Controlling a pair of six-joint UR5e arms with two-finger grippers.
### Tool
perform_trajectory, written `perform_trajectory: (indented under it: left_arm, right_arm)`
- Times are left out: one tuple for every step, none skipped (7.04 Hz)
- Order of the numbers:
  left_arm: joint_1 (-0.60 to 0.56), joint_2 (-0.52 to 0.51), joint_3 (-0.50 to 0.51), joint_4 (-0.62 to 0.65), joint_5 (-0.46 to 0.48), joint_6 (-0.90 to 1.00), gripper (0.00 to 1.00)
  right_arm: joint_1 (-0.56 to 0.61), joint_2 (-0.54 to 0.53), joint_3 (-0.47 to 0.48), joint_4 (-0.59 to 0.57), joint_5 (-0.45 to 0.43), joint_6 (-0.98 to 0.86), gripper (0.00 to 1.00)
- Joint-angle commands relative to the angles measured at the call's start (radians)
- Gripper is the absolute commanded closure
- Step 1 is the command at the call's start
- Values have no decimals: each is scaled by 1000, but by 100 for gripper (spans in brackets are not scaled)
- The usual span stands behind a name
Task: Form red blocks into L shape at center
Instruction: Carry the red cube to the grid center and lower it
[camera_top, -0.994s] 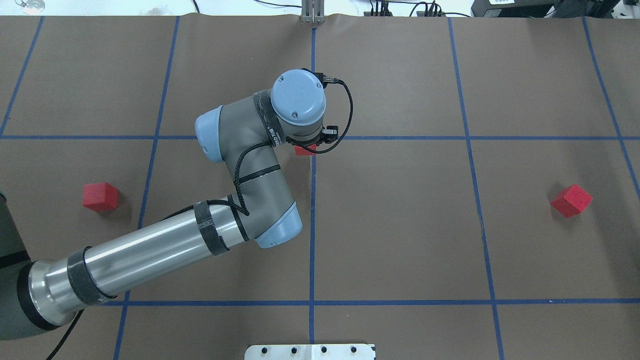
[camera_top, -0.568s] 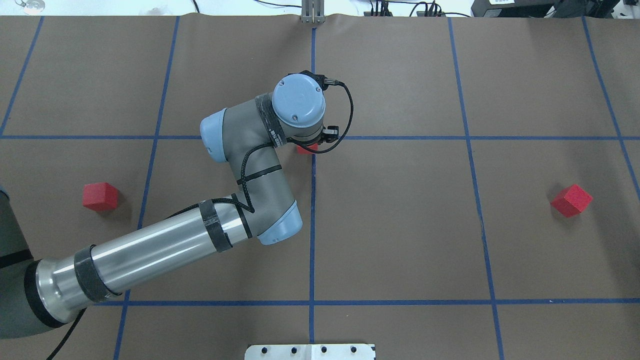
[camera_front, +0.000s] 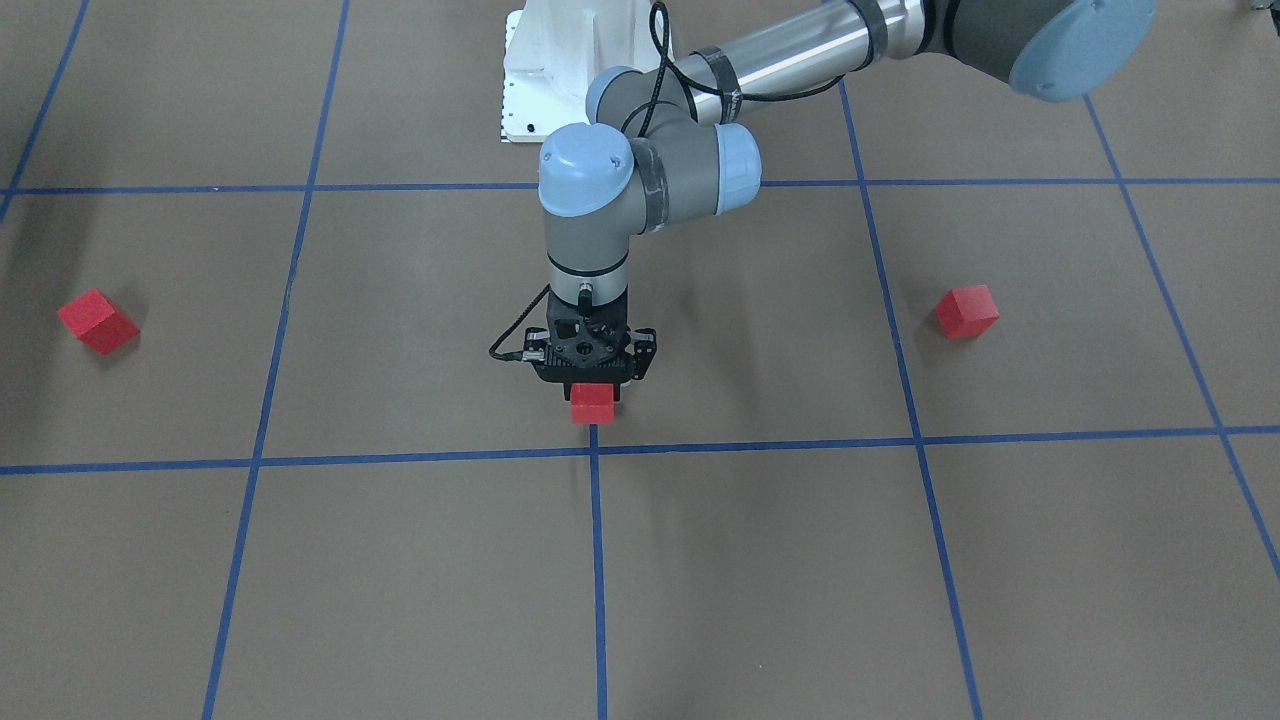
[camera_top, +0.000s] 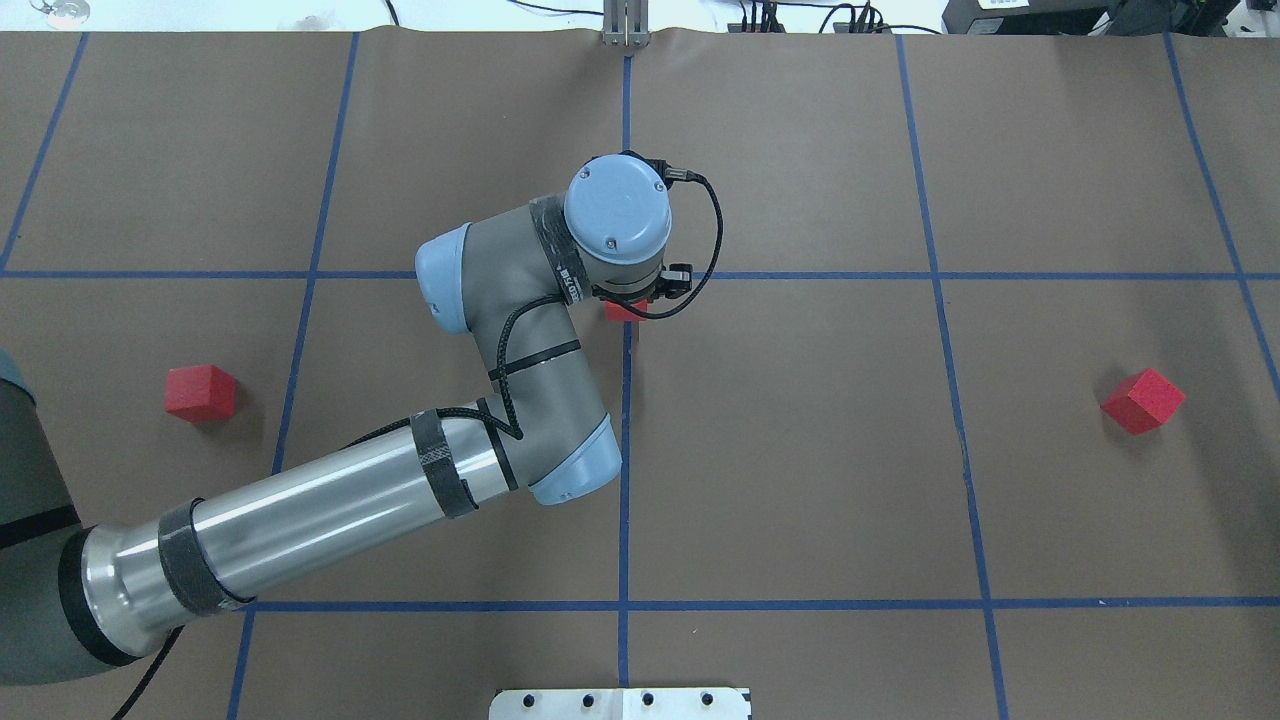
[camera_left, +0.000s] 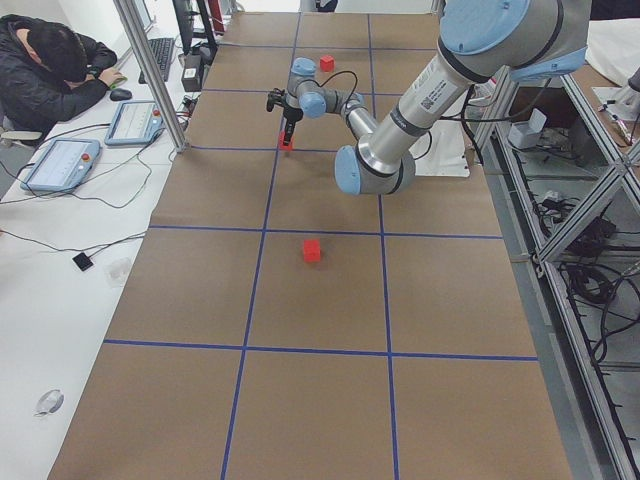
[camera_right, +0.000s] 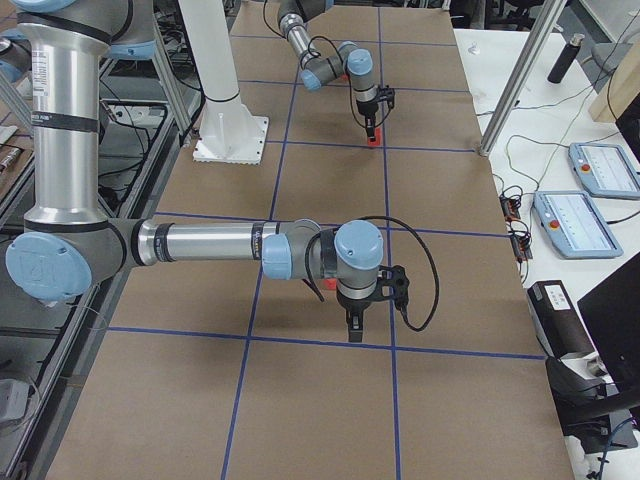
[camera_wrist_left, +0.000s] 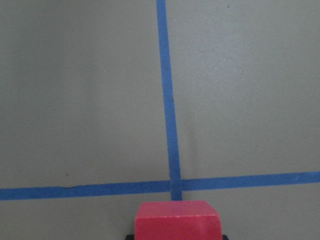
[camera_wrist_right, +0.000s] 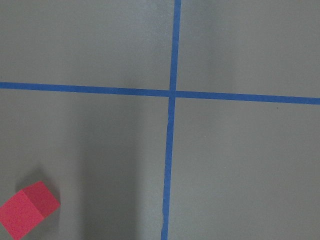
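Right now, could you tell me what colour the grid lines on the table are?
Blue; the grid lines show best in the overhead exterior view.

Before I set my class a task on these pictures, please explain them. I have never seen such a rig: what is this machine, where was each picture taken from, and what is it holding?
This is a robot with two arms at a brown table marked with a blue tape grid. Two pictures look down on it, one from behind the robot, one facing it; two look along it from the ends; two come from cameras on the wrists. The left gripper is shut on one small red cube by the middle tape crossing. A second cube lies far to the robot's left, a third cube far to its right, both untouched. The right gripper hangs above the table near that end; I cannot tell whether it is open.
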Motion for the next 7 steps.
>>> perform_trajectory:
  left_arm:
    - [20,6,-49,74,0,-12,100]
    - [22,9,-49,74,-1,-27,100]
    - [33,11,-44,75,0,-38,100]
    - [37,12,-41,75,0,-38,100]
    - [46,12,-39,74,0,-38,100]
    - [51,12,-41,75,0,-38,100]
    - [53,12,-38,75,0,-38,100]
  right_arm:
    - [0,-1,0,0,-1,0,1]
    - [0,-1,0,0,0,0,1]
    - [0,-1,0,0,-1,0,1]
    - [0,-1,-2,0,-1,0,1]
    - [0,-1,-2,0,-1,2,1]
    - [0,-1,-6,0,-1,2,1]
    - [0,-1,-6,0,-1,2,1]
